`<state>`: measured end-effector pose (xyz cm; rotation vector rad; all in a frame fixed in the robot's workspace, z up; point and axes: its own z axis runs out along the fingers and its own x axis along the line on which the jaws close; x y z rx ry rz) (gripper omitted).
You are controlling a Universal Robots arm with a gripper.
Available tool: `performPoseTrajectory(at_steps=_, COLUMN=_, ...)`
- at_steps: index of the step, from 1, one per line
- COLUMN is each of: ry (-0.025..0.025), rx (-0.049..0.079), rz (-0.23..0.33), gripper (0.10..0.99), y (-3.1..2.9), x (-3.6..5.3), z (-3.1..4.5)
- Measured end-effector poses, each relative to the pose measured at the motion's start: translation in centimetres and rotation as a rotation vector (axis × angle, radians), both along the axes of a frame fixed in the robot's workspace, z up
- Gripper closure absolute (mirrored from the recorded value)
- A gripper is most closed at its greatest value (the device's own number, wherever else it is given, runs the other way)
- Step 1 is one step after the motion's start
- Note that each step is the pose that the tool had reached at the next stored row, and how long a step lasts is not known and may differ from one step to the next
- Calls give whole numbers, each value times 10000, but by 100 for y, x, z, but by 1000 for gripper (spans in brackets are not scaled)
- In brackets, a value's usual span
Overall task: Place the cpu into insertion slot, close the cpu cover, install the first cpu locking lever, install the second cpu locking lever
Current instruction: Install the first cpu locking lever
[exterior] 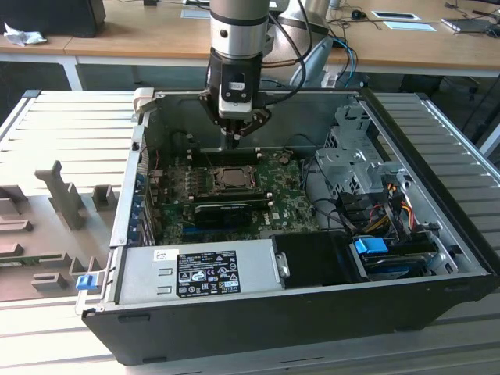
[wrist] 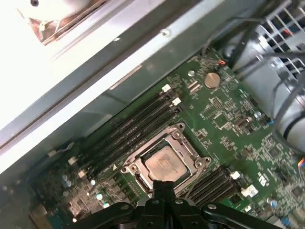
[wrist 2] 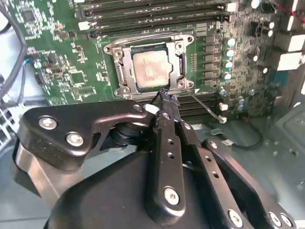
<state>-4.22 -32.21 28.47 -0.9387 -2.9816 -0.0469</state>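
Arm (exterior: 234, 31) upright, fingers (wrist 2: 167, 107) apparently near cpu (wrist 2: 151, 68)

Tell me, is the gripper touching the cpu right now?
Apart. In the exterior view the gripper ends short of the cpu, with a strip of motherboard showing between them.

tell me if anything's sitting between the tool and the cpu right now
Nothing visible does. In the second wrist view the tool, fingers together, hangs over the edge of the cpu cover, which lies flat around the seated cpu. There is only open air between the tool's tip and the chip.
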Motion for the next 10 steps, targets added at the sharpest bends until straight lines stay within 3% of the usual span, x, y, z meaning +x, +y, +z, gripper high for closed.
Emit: performPoseTrajectory(at_steps=10, ry=0, rx=1, rz=2105, gripper=980, y=0, x=-1, z=-1)
